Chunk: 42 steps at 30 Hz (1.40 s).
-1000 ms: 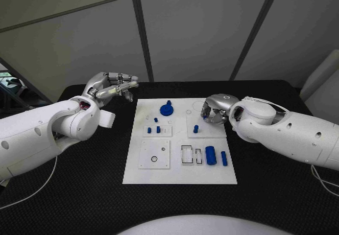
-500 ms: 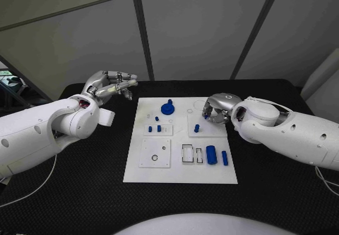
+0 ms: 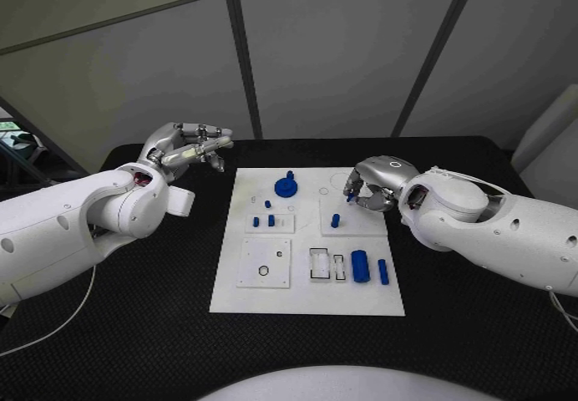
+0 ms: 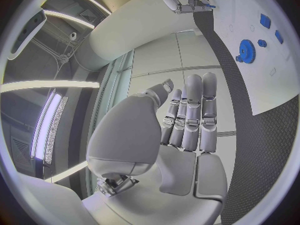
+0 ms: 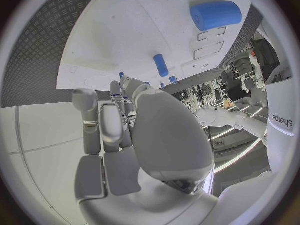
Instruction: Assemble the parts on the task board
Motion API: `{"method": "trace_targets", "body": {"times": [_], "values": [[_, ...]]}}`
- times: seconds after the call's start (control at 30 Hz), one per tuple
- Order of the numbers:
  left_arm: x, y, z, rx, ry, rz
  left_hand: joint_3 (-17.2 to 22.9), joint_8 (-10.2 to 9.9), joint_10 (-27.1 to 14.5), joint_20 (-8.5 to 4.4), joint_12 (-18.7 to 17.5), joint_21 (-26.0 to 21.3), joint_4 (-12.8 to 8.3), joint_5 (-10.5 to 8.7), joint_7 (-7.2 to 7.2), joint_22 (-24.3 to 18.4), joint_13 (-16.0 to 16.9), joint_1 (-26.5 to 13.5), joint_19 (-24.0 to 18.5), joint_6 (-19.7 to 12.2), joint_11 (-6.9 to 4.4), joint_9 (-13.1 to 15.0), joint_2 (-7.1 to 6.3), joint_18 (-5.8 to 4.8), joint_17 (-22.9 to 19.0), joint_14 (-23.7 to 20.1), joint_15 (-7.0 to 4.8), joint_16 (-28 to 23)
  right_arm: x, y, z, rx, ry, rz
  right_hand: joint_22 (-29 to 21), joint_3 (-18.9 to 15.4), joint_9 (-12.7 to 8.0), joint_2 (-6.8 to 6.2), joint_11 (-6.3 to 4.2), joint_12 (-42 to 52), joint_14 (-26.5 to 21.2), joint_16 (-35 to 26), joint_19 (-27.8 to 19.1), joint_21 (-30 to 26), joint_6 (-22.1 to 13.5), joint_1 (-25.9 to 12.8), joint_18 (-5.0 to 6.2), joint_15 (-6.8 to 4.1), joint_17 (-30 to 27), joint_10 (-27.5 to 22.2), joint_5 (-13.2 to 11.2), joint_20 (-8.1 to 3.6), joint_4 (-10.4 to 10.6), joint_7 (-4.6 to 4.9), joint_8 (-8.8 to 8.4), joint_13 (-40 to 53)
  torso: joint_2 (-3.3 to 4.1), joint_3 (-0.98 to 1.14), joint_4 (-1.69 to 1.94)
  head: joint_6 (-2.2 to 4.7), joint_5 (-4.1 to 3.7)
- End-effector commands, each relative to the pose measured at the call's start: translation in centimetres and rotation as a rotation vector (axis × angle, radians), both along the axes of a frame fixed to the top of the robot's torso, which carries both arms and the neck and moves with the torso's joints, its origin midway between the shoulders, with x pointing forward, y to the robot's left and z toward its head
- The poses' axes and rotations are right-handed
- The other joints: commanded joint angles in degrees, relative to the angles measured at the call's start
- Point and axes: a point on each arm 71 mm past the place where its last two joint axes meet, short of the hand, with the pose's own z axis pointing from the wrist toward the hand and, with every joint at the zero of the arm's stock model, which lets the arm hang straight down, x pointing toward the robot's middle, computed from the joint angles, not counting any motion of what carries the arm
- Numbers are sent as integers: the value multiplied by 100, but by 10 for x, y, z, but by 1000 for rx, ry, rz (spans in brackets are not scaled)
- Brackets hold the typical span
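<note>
The white task board (image 3: 307,292) lies mid-table. On it are a blue gear (image 3: 286,185) at the far end, several short pegs (image 3: 270,220), one upright peg (image 3: 335,220), a thick cylinder (image 3: 359,266) and a slim one (image 3: 383,270). My right hand (image 3: 371,188) hovers over the board's far right part, pinching a small blue peg (image 3: 351,198) at its fingertips; the left wrist view shows the peg's tip (image 4: 212,6). My left hand (image 3: 187,146) is raised off the board's far left corner, fingers extended and holding nothing (image 4: 184,125).
Two small rectangular recesses (image 3: 319,263) sit beside the thick cylinder, and a square plate with holes (image 3: 264,263) lies on the board's near left. Black table (image 3: 144,317) surrounds the board. The right wrist view shows the thick cylinder (image 5: 215,15) and a peg (image 5: 160,65).
My right hand has risen slightly with the small peg. The left hand has stayed in place.
</note>
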Motion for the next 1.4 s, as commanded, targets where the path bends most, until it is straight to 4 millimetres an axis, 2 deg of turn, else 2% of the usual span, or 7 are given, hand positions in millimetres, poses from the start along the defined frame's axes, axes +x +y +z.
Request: {"method": "trace_targets", "body": {"times": [0.03,0.3,0.53,0.67,0.8,1.07,1.4], "values": [[1,0,1,-15,2,7,-9,31,-24,16,25,-25,13,-7,19,-9,-7,-6,24,1,29,-4,43,-101,-5,-28,7,-23,-6,6,9,48,-50,19,11,38,0,42,-9,-10,224,32,39,32,35,-25,-61,-49,7,45,-24,-11,-3,9,22,6,0,1,-2,10,-2],[1,-2,0,-18,5,1,-9,31,-24,16,25,-25,13,-7,19,-9,-7,-6,24,1,29,-4,43,-101,-5,-28,7,-23,-27,35,21,116,-52,110,31,57,1,41,-9,-22,220,36,42,51,36,-41,-66,-59,6,47,-22,-3,-14,12,20,8,6,3,8,26,41],[2,-6,-1,-20,10,-7,-13,31,-33,17,27,-33,18,-9,21,-16,-8,-15,26,-6,30,-5,43,-101,-8,-29,8,-26,-42,71,27,161,-15,199,35,66,3,44,-9,-31,218,40,39,57,36,-64,-67,-63,7,46,-27,4,-13,13,18,10,9,-4,-3,-4,161],[2,-11,-1,-24,13,-18,-13,31,-33,17,27,-33,18,-9,21,-16,-8,-15,26,-6,30,-5,43,-101,-8,-29,8,-26,-44,88,26,176,9,238,38,77,2,51,-8,-41,214,38,35,61,30,-78,-66,-64,0,41,-27,8,-14,14,14,10,11,-15,22,-34,186],[2,-13,-1,-24,15,-21,-16,30,-37,18,27,-36,18,-9,21,-19,-8,-18,26,-9,31,-5,40,-100,-10,-30,9,-27,-47,99,17,169,38,263,47,89,2,57,-7,-49,212,40,35,69,25,-85,-67,-66,0,37,-22,12,-21,15,10,11,17,-3,2,-51,244],[1,-18,-1,-28,18,-31,-17,30,-39,18,28,-38,18,-9,22,-21,-8,-19,27,-11,32,-5,40,-100,-11,-30,9,-28,-51,121,-4,95,106,319,58,101,2,60,-6,-59,208,40,36,80,18,-93,-68,-68,-4,34,-11,16,-32,18,5,12,11,-6,14,-120,353],[1,-22,-1,-31,20,-40,-17,30,-39,18,28,-38,18,-9,22,-21,-8,-19,27,-11,32,-5,40,-100,-11,-30,9,-28,-56,129,-23,50,158,329,68,100,3,52,2,-77,199,35,28,90,8,-138,-68,-62,-22,25,-6,24,-35,24,-2,14,10,-7,2,-177,444]]}}
